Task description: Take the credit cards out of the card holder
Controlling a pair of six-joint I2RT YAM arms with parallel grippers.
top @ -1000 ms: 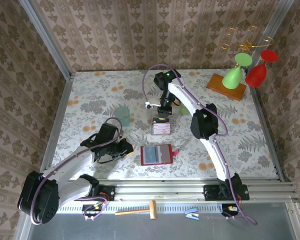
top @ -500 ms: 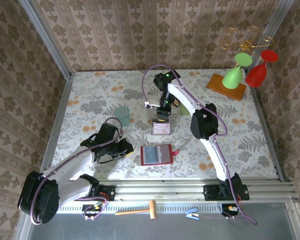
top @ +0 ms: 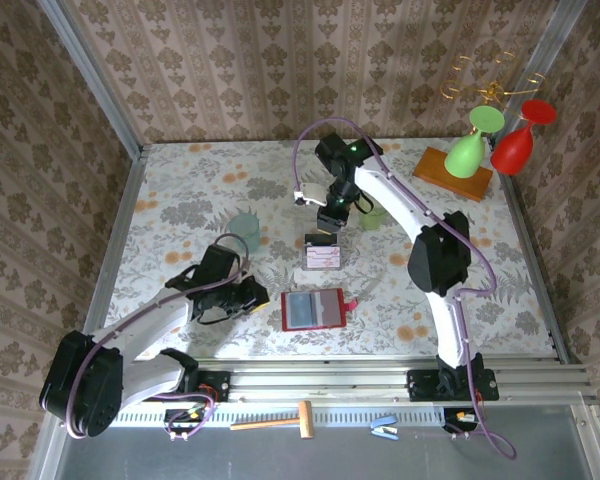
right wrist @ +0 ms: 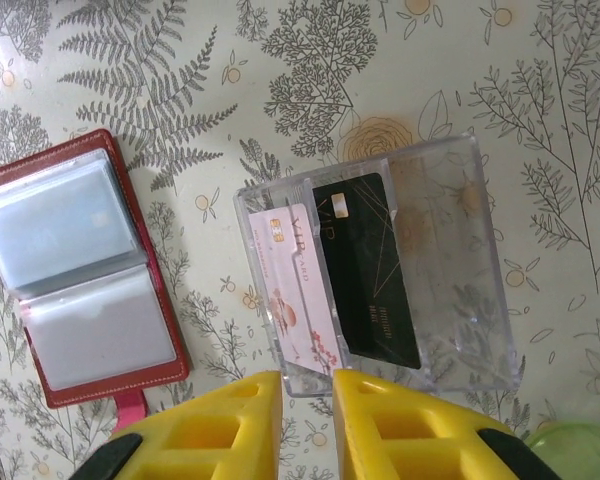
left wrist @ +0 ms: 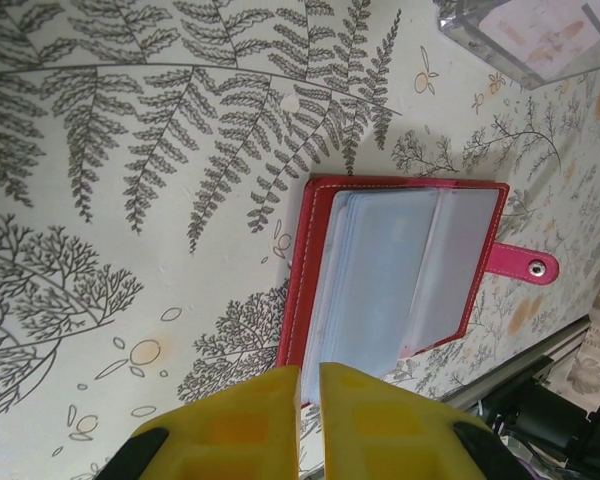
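Observation:
The red card holder [top: 313, 309] lies open on the table, its grey sleeves [left wrist: 400, 270] up and its tab [left wrist: 525, 265] to one side. Beyond it stands a clear plastic box [right wrist: 450, 260] with two credit cards in it, a pale pink one [right wrist: 295, 290] beside a dark one [right wrist: 365, 270]. My right gripper [right wrist: 307, 378] hangs above the box's far part, slightly open, with nothing between its fingers. My left gripper [left wrist: 310, 370] is nearly shut and empty at the card holder's left edge [top: 258, 297].
A teal cup [top: 245, 230] stands left of the box and a green cup [top: 372, 215] to its right. Green and red wine glasses [top: 490, 145] hang over a wooden base at the back right. The table's metal rail [top: 380, 375] runs along the front.
My right gripper has opened a little and drawn back up from the clear box, leaving the pink card in it. The left arm has barely moved.

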